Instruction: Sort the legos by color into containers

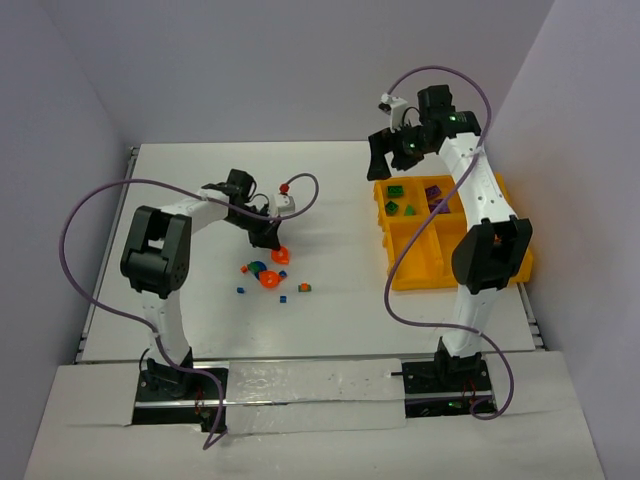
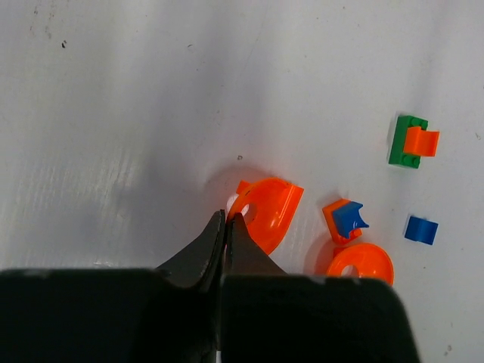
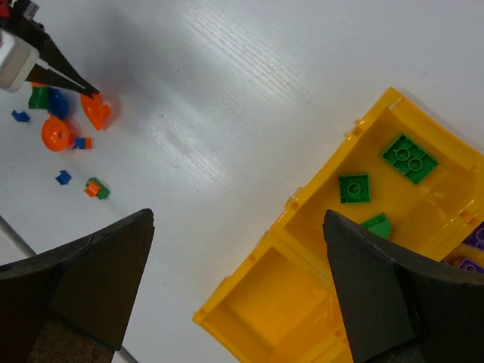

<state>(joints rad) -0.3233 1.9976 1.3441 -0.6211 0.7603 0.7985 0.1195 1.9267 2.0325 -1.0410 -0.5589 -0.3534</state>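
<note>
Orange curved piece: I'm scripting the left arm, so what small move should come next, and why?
Probably a short lift straight up. The left hand is shut on the rim of the orange curved piece, which lies on the table, well apart from the yellow tray.

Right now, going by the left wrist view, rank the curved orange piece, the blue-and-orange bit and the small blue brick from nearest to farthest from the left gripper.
From the left gripper:
1. curved orange piece, pinched at its edge by the fingertips.
2. blue-and-orange bit, further to the right in the view.
3. small blue brick, far right, beyond the bit.
</note>
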